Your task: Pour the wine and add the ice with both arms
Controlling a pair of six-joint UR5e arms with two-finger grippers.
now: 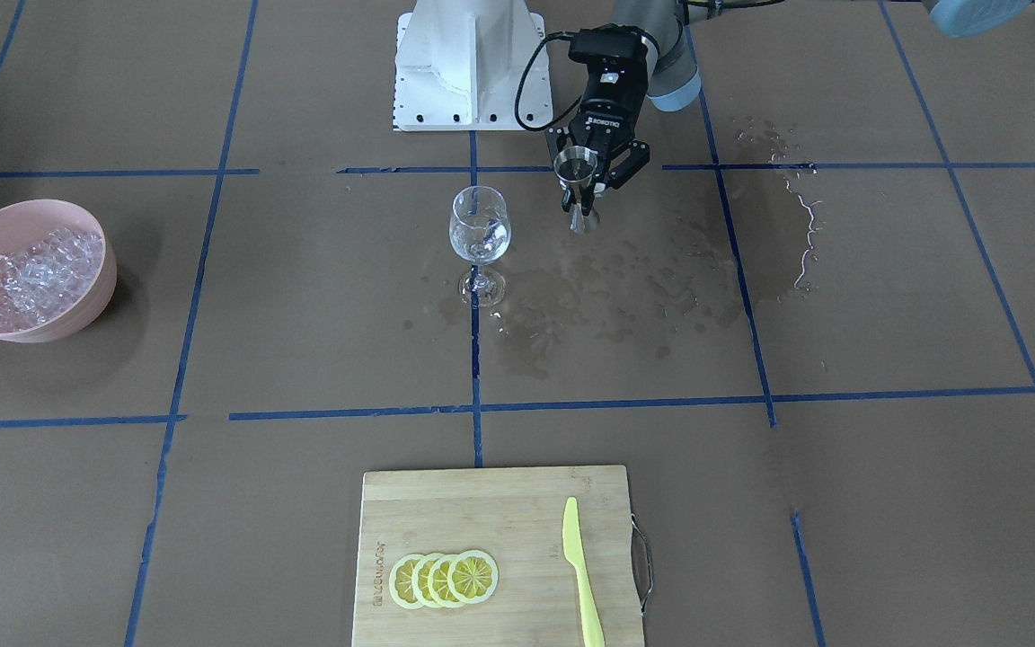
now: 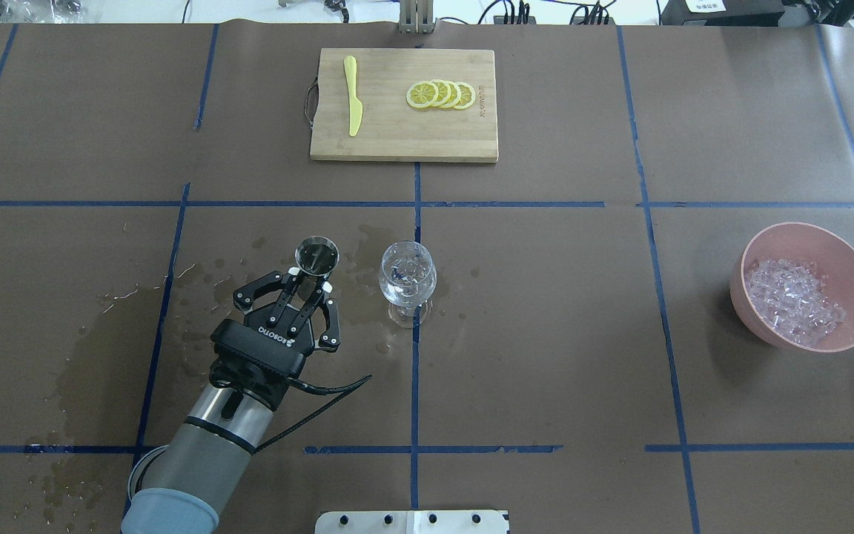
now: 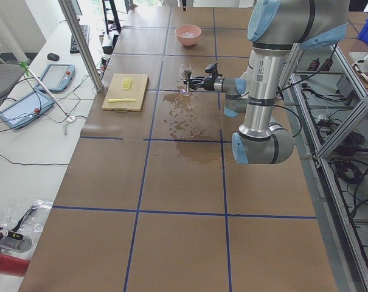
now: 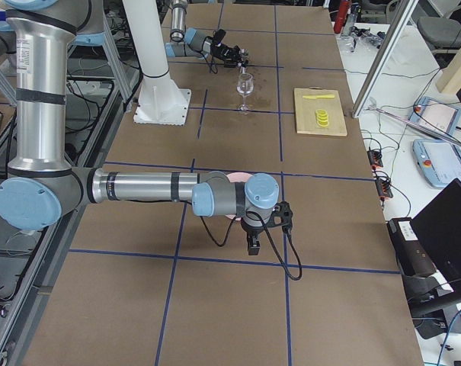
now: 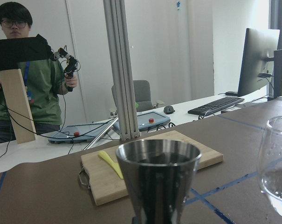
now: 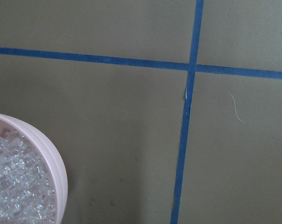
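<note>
Left gripper [image 2: 310, 282] clamped on steel jigger [image 2: 316, 255] | right gripper [image 4: 253, 242] open | jigger contents unclear

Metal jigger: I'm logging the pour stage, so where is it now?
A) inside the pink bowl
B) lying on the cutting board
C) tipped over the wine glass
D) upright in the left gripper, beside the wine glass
D: the jigger stands upright, clamped in the left gripper, apart from the wine glass.

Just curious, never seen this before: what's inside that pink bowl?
The pink bowl holds a heap of small clear ice cubes. The heap covers the bowl's bottom, so anything beneath it cannot be seen.
</note>
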